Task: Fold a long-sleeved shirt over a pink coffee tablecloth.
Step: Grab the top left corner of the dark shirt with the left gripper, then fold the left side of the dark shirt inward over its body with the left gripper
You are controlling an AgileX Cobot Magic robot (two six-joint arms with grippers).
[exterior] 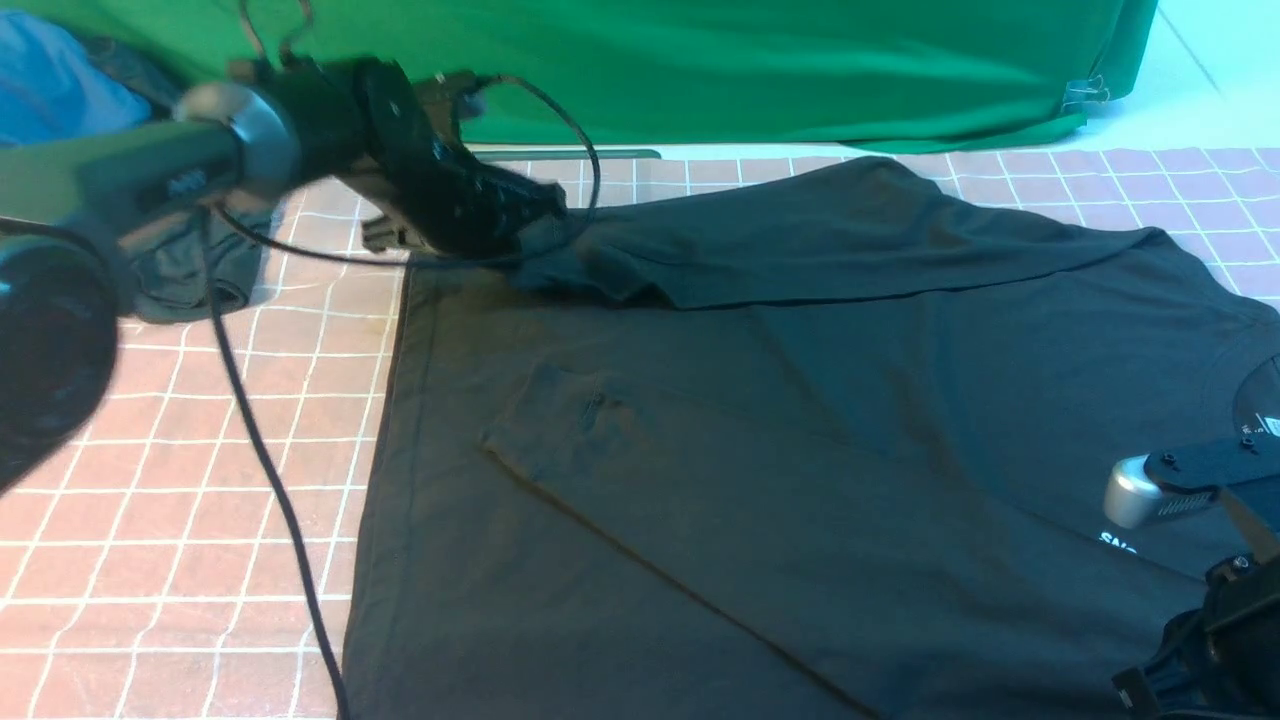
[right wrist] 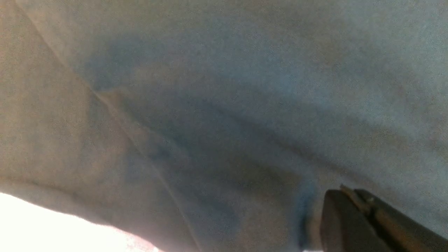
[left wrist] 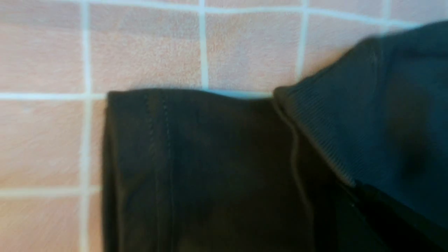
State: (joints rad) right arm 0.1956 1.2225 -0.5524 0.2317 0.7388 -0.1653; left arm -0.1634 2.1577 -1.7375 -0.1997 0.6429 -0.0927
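The long-sleeved shirt (exterior: pixel 800 420) lies spread flat and black on the pink coffee tablecloth (exterior: pixel 180 520), with both sleeves folded across its body. A bit of white print (exterior: pixel 1118 545) shows by the right arm. My left gripper (exterior: pixel 535 225) is at the far left end of the upper sleeve, shut on its ribbed cuff (left wrist: pixel 325 140), above the shirt's hem corner (left wrist: pixel 196 168). My right gripper (right wrist: pixel 344 192) rests on the shirt fabric (right wrist: pixel 210 105) with its fingers together. In the front view both arms show, the left at the upper left and the right low at the right.
A smaller dark grey garment (exterior: pixel 190 285) and a blue garment (exterior: pixel 50 85) lie at the far left. The green backdrop cloth (exterior: pixel 700 70) hangs along the back. A black cable (exterior: pixel 270 470) trails over the tablecloth left of the shirt.
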